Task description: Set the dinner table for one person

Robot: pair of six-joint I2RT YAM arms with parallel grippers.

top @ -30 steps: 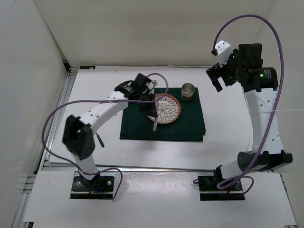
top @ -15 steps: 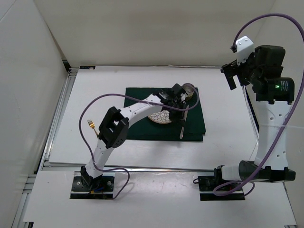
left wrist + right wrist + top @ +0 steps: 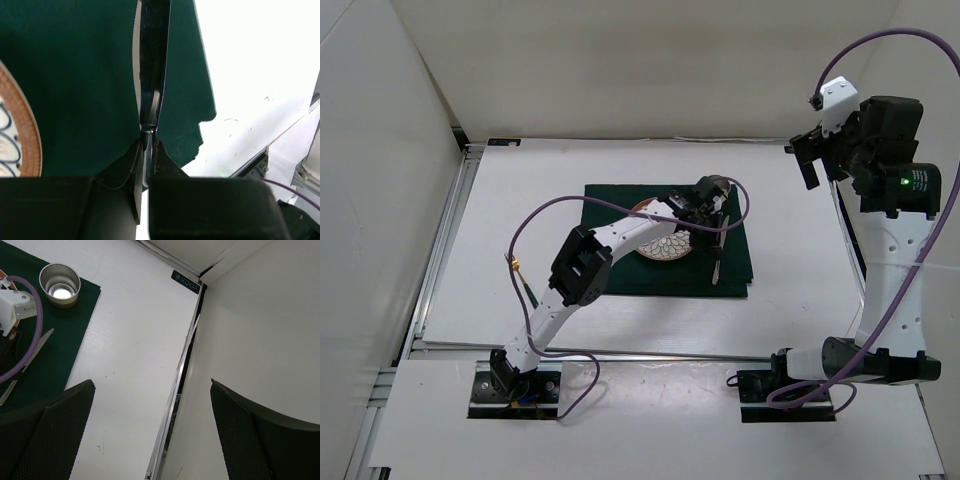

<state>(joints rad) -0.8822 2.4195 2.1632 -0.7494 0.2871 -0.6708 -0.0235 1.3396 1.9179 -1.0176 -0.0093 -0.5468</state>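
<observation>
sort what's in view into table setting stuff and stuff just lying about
For the setting: dinner table, green cloth, plate, metal cup, knife in the left gripper, fork lying left of the cloth.
Just there: purple cables, black corner label.

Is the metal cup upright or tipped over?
Upright: the metal cup shows its open mouth to the right wrist camera, base on the green cloth.

- knife (image 3: 152, 60): polished metal, glossy and reflective.
- placemat (image 3: 75, 75): dark green cloth, matt.
- cup (image 3: 60, 284): metal, shiny inside.
- dinner table (image 3: 130, 340): white, smooth, matt.
</observation>
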